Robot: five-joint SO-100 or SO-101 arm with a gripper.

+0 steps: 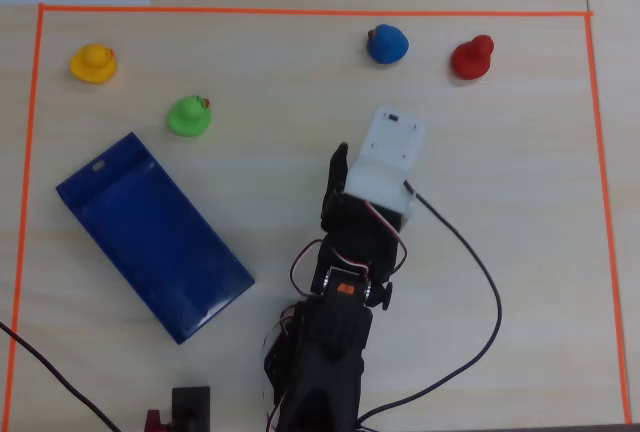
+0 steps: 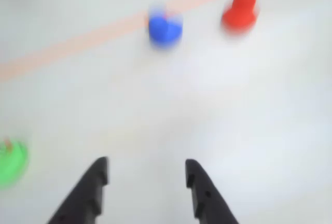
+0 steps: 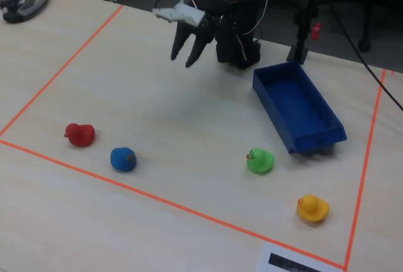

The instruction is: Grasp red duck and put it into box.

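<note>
The red duck [image 1: 472,57] stands near the far right of the taped area in the overhead view, next to a blue duck [image 1: 386,44]. It shows blurred at the top right of the wrist view [image 2: 239,12] and at the left of the fixed view [image 3: 80,135]. The blue box [image 1: 150,234] lies empty at the left of the overhead view and shows at the right of the fixed view [image 3: 315,141]. My gripper [image 2: 147,163] is open and empty. It hangs in the air well short of the red duck [image 3: 181,62]. In the overhead view the white camera mount [image 1: 392,147] hides most of it.
A green duck [image 1: 188,116] and a yellow duck [image 1: 93,63] stand at the upper left of the overhead view. Orange tape [image 1: 300,11] frames the work area. A black cable [image 1: 480,272] loops to the right of the arm. The green duck shows at the wrist view's left edge [image 2: 10,162].
</note>
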